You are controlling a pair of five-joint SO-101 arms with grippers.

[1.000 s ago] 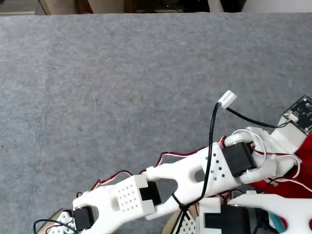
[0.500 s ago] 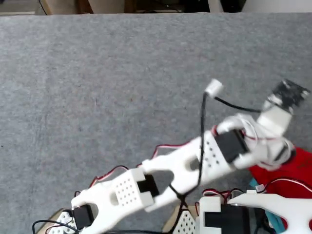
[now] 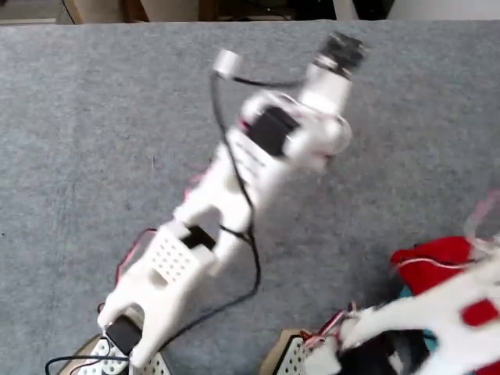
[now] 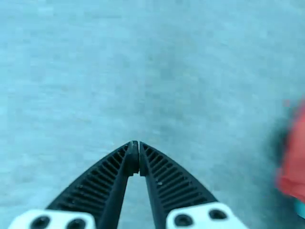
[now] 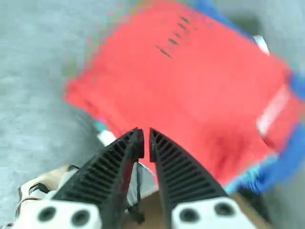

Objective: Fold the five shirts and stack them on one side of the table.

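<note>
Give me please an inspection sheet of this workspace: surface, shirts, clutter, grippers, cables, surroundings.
surface: table with a flat grey felt-like cover.
job's things: red shirt, apparently folded, on top of a pile at the near right edge; blue cloth shows under it; number of shirts cannot be told.
clutter: nothing seen.
grippers: left gripper shut and empty over the grey cover; right gripper slightly open and empty above the red shirt.
cables: black cable runs along the left arm and ends in a white plug.
surroundings: wooden furniture beyond the far edge.
</note>
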